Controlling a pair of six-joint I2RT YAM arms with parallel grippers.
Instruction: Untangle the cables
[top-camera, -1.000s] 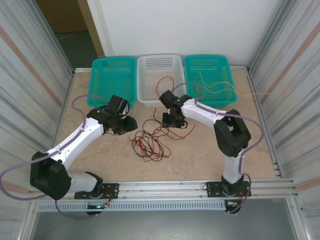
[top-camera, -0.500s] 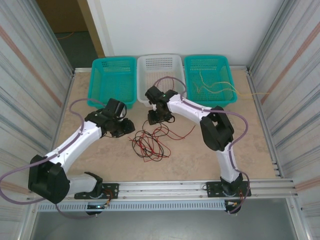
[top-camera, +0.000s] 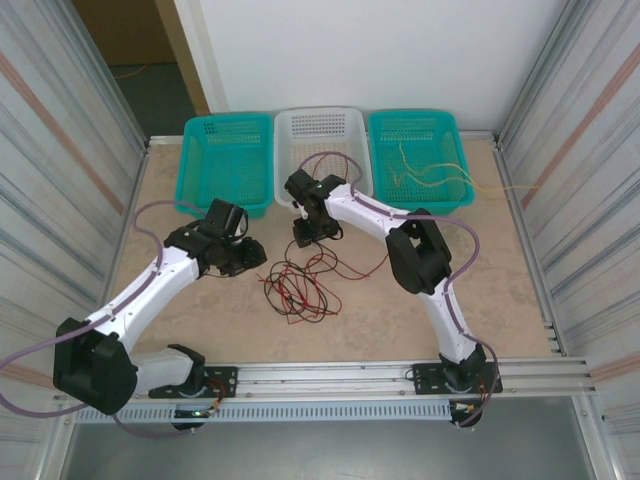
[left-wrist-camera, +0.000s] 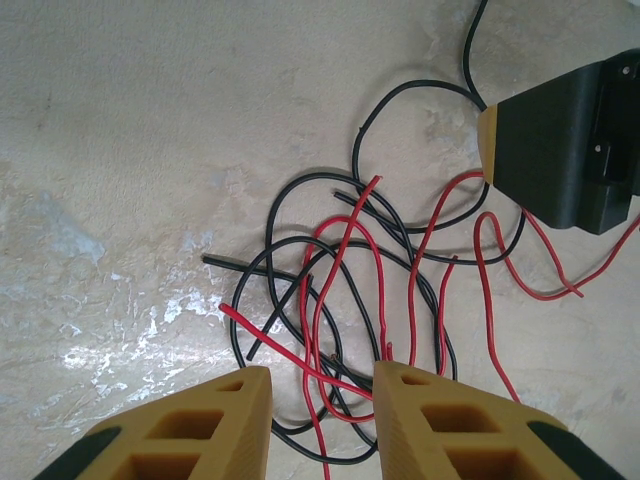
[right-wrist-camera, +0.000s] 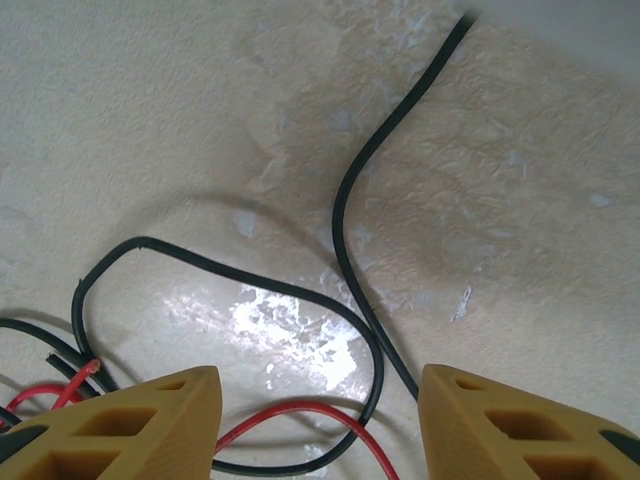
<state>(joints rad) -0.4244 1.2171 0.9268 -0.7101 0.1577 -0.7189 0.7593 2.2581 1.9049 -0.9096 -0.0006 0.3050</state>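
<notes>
Because the thin red and black wires (top-camera: 300, 285) heaped mid-way across the beige stone-look tabletop (top-camera: 380, 320) are light, limp and springy, expect any strand you lift to drag its neighbours. Pinch a loose tip, such as the red wire end (left-wrist-camera: 224, 308) at the knot's nine o'clock, rather than a loop. Your left gripper (left-wrist-camera: 318, 385) hovers at the pile's ten o'clock, yellow fingers parted and empty, arm stretched low and forward. Your right gripper (right-wrist-camera: 320, 400), half open and holding nothing, points down at twelve o'clock over a black strand (right-wrist-camera: 350, 230), forearm reaching leftward. Pale yellow wires (top-camera: 430, 172) lie in the teal plastic basket (top-camera: 418, 203) at two o'clock.
</notes>
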